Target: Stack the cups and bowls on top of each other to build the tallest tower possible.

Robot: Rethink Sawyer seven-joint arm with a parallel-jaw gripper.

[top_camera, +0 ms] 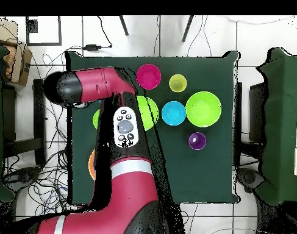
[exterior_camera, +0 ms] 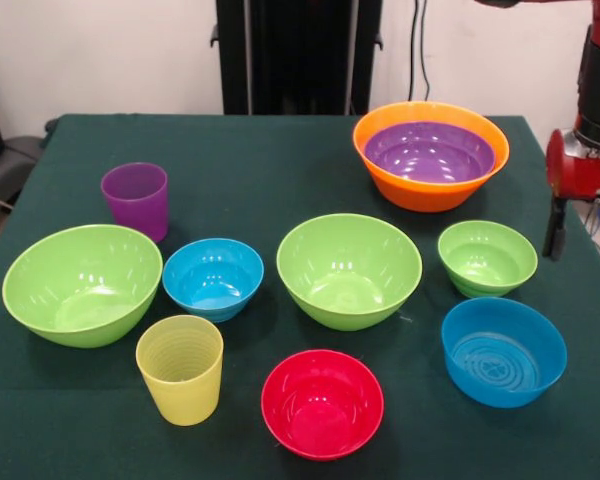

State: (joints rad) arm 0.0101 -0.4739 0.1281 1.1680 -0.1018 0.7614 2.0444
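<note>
Glossy shallow purple bowl [exterior_camera: 429, 152] nests in the rounded orange bowl [exterior_camera: 430, 190]; ribbed yellow cup [exterior_camera: 180, 368] stands apart; the hand is open.

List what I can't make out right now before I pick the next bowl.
Hand: front view, cut by the right edge; overhead, under the arm. It is open.
Orange bowl and purple bowl: overhead, arm hides all but an orange sliver.
Small green bowl and large blue bowl: overhead, mostly or wholly under the arm.
</note>
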